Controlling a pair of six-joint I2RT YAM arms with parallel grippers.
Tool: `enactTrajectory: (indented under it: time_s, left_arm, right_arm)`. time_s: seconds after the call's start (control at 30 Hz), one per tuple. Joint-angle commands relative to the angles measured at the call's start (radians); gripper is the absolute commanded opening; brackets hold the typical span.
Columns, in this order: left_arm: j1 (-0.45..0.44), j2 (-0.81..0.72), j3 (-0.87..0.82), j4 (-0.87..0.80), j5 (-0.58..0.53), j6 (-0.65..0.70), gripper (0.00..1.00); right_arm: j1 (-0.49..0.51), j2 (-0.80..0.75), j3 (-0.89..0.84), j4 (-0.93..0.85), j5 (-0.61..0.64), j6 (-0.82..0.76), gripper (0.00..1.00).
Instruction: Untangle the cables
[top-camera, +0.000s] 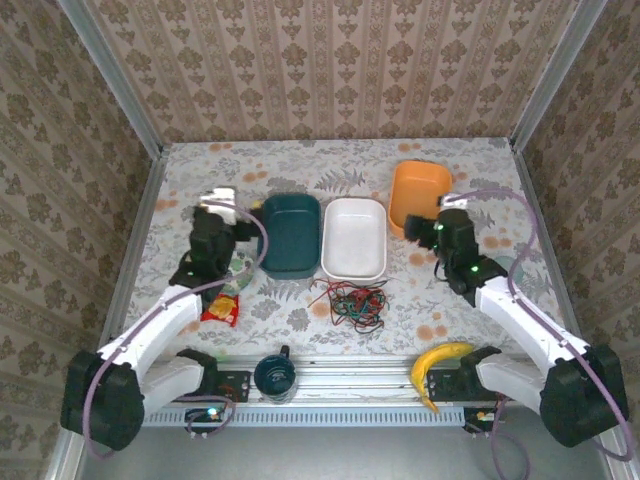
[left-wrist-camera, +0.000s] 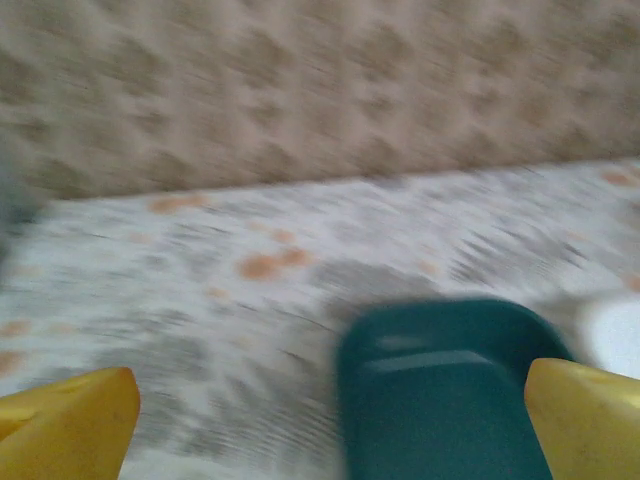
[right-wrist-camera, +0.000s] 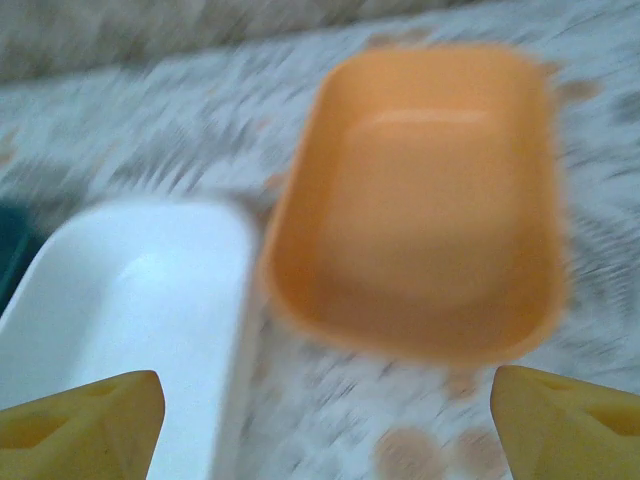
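Note:
The cables (top-camera: 350, 303) lie as a small tangle of red-orange, green and black wires on the table in front of the white bin. My left gripper (top-camera: 225, 207) hovers left of the teal bin, far from the tangle. In the blurred left wrist view its yellow fingertips (left-wrist-camera: 65, 425) stand wide apart, so the left gripper (left-wrist-camera: 325, 440) is open and holds nothing. My right gripper (top-camera: 427, 228) hangs over the front edge of the orange bin. Its fingertips (right-wrist-camera: 85, 425) are also spread, leaving the right gripper (right-wrist-camera: 328, 440) open with nothing held between them.
Three bins stand in a row behind the tangle: teal bin (top-camera: 290, 235) (left-wrist-camera: 440, 390), white bin (top-camera: 355, 238) (right-wrist-camera: 130, 300), orange bin (top-camera: 418, 190) (right-wrist-camera: 420, 200). A red snack packet (top-camera: 222, 308) lies at the left, a dark mug (top-camera: 274, 375) and a banana (top-camera: 438, 365) at the near edge.

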Motion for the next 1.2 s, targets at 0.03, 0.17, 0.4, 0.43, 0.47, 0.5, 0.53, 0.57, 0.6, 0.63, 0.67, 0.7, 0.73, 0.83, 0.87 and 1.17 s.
enactTrajectory:
  time_s: [0.03, 0.17, 0.4, 0.43, 0.47, 0.5, 0.53, 0.57, 0.6, 0.63, 0.67, 0.7, 0.73, 0.83, 0.87, 1.17]
  left_arm:
    - [-0.155, 0.084, 0.041, -0.155, 0.123, -0.089, 1.0]
    - [-0.239, 0.157, 0.079, -0.178, 0.129, -0.118, 1.0]
    - [-0.329, 0.219, 0.15, -0.305, 0.006, -0.126, 1.0]
    - [-0.337, 0.217, 0.161, -0.34, -0.05, -0.141, 1.0]
    - [-0.336, 0.215, 0.172, -0.371, -0.094, -0.163, 1.0]
    - [-0.335, 0.209, 0.183, -0.41, -0.142, -0.194, 1.0]
    - [-0.33, 0.202, 0.193, -0.446, -0.177, -0.225, 1.0]
    - [-0.323, 0.193, 0.197, -0.464, -0.193, -0.248, 1.0]
    - [-0.315, 0.182, 0.2, -0.476, -0.204, -0.27, 1.0]
    - [-0.308, 0.171, 0.201, -0.487, -0.218, -0.291, 1.0]
    - [-0.303, 0.162, 0.203, -0.493, -0.229, -0.308, 1.0]
    - [-0.294, 0.154, 0.204, -0.503, -0.242, -0.328, 1.0]
    - [-0.282, 0.147, 0.205, -0.515, -0.253, -0.349, 1.0]
    - [-0.222, 0.13, 0.205, -0.562, -0.267, -0.422, 1.0]
    - [-0.199, 0.124, 0.202, -0.573, -0.263, -0.44, 1.0]
    - [0.005, 0.102, 0.183, -0.581, -0.124, -0.45, 1.0]
  right_arm:
    - [0.078, -0.005, 0.019, -0.157, -0.135, 0.045, 0.86]
    - [0.096, 0.054, 0.024, -0.145, -0.174, 0.131, 0.85]
    - [0.098, 0.235, 0.109, -0.2, -0.151, 0.158, 0.63]
    - [0.098, 0.257, 0.119, -0.198, -0.149, 0.155, 0.56]
    - [0.097, 0.276, 0.125, -0.195, -0.149, 0.152, 0.49]
    - [0.098, 0.298, 0.134, -0.194, -0.151, 0.15, 0.43]
    - [0.098, 0.319, 0.141, -0.187, -0.162, 0.149, 0.37]
    - [0.098, 0.337, 0.148, -0.186, -0.165, 0.15, 0.33]
    - [0.098, 0.37, 0.157, -0.186, -0.17, 0.154, 0.31]
    - [0.098, 0.389, 0.164, -0.184, -0.172, 0.158, 0.3]
    - [0.098, 0.403, 0.17, -0.183, -0.175, 0.161, 0.3]
    - [0.098, 0.417, 0.176, -0.182, -0.174, 0.165, 0.3]
    - [0.098, 0.433, 0.183, -0.178, -0.173, 0.167, 0.3]
    - [0.098, 0.475, 0.206, -0.173, -0.175, 0.17, 0.26]
    - [0.098, 0.486, 0.214, -0.176, -0.177, 0.17, 0.22]
    - [0.092, 0.575, 0.33, -0.181, -0.128, 0.183, 0.1]
